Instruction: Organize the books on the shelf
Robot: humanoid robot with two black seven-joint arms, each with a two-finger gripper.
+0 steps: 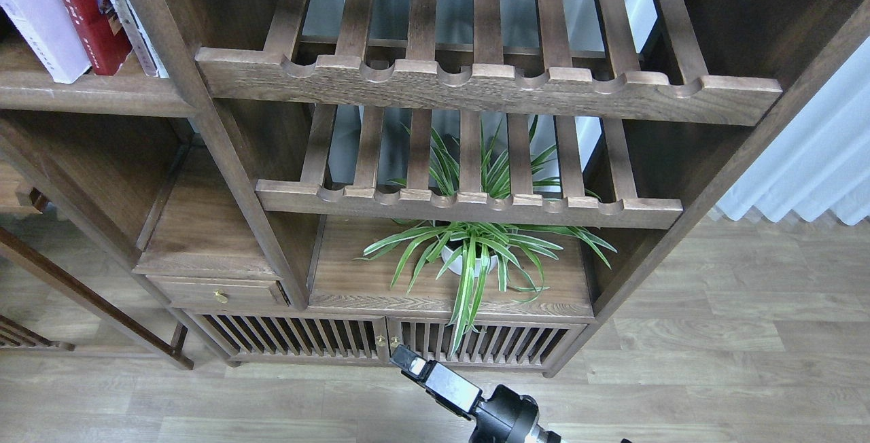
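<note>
The pale lavender-white book and the red book stand side by side, leaning, on the flat dark-brown shelf at the top left. A thin book with a worn whitish spine stands to their right against the upright post. The thick yellow-green book is out of view. One black arm comes in at the bottom centre, and I take it for the right arm. Its gripper is low, in front of the cabinet doors and far from the books. Its fingers cannot be told apart. The left gripper is out of view.
Two slatted racks with notched front rails fill the middle bay. A potted spider plant stands on the board below them. A small drawer and slatted cabinet doors are lower down. A white curtain hangs at the right.
</note>
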